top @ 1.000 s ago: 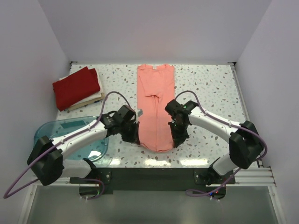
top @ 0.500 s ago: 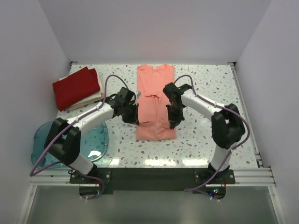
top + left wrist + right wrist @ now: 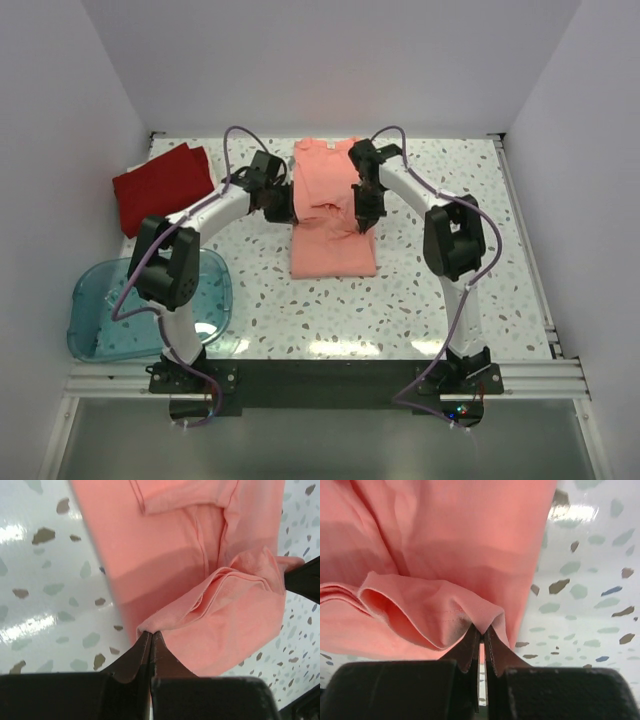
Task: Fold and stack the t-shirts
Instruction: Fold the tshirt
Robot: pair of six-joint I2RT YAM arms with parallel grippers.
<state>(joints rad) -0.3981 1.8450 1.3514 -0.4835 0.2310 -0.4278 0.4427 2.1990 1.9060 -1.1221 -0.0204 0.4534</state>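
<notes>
The salmon-pink t-shirt [image 3: 332, 215] lies lengthwise at the table's middle, its near end folded over towards the collar. My left gripper [image 3: 284, 208] is shut on the hem's left corner [image 3: 150, 627], and my right gripper [image 3: 362, 212] is shut on the hem's right corner [image 3: 482, 625]. Both hold the hem lifted above the shirt's middle. The pink cloth covers part of both wrist views [image 3: 210, 555] [image 3: 445, 535]. The deep red t-shirt [image 3: 160, 185] lies folded at the back left. The cream-white shirt is partly hidden in the top view.
A translucent blue tub [image 3: 145, 305] stands at the front left by the left arm's base. White walls enclose the speckled table [image 3: 450, 280] at the back and sides. Purple cables loop above both arms.
Both grippers have carried the shirt's near hem away from the table's front, towards the collar, so the shirt is now folded shorter. Both arms have stretched out towards the back.
</notes>
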